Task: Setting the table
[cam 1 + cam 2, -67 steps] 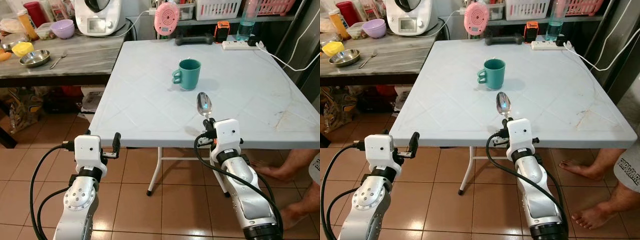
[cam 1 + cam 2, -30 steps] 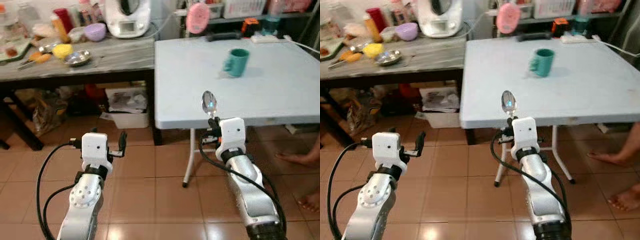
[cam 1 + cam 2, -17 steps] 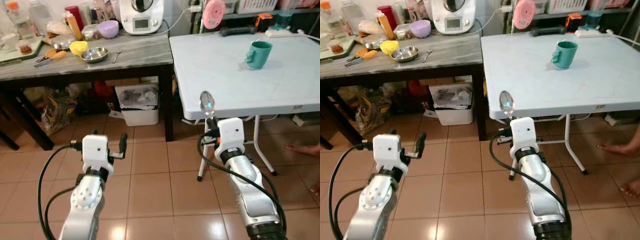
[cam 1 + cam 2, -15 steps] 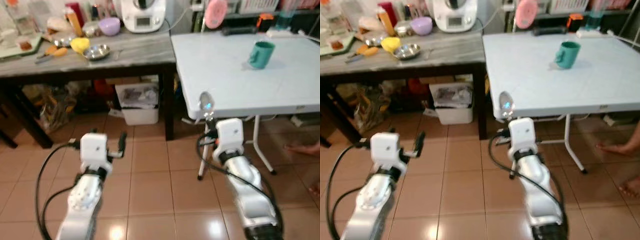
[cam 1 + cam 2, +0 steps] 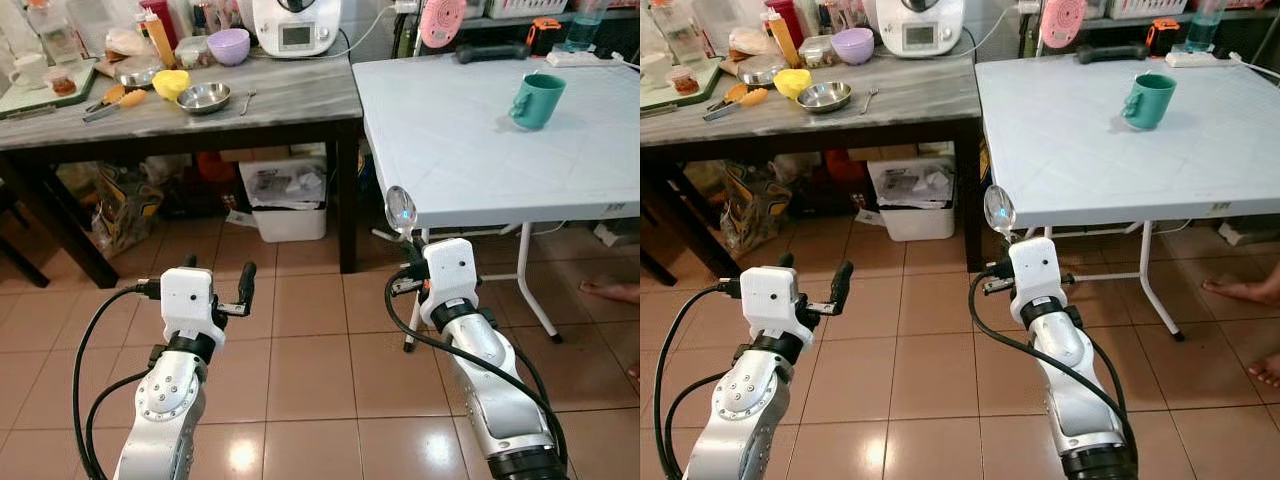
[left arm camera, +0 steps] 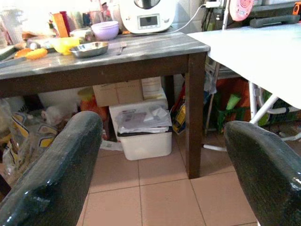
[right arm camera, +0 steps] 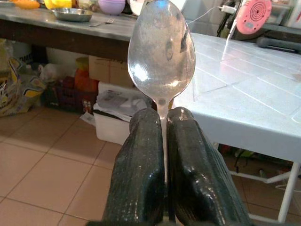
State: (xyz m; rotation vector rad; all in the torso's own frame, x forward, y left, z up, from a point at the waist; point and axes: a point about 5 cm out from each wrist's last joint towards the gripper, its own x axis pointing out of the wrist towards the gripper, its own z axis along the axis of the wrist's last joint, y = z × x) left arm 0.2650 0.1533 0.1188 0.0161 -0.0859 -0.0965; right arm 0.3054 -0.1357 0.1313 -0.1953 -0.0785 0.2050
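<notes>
**Spoon held level over the tiled floor**

Standing on the brown tiled floor (image 5: 300, 370), the robot faces two counters set side by side. The white counter (image 5: 470, 150) on the right is the largest; toward its far side stands a teal mug (image 5: 536, 100), whose inside cannot be seen. Behind the mug, along the far edge, are a pink round fan (image 5: 443, 20), a dark dumbbell (image 5: 495, 52) and a white power strip (image 5: 580, 58).

To the left is the grey wooden counter (image 5: 150, 110) with dark legs. At its far end stands a white kitchen machine (image 5: 293, 25), with a purple bowl (image 5: 229, 46) just beside it. Nearer are a yellow bowl (image 5: 171, 84), a steel bowl (image 5: 204, 97) that looks empty, and a fork (image 5: 246, 98) lying just beside the steel bowl. Under this counter sits a white bin (image 5: 290, 200) holding crumpled paper or bags.

The left gripper (image 5: 215, 300) hovers over the floor with its fingers (image 6: 61, 169) released and spread wide, holding nothing. The right gripper (image 5: 415, 278) is slightly higher than the white counter's top and in front of its near edge, its fingers (image 7: 141, 179) clenched on the handle of a metal spoon (image 7: 161, 52), which points forward with its bowl foremost. A person's bare foot (image 5: 610, 291) rests on the floor at the right.
</notes>
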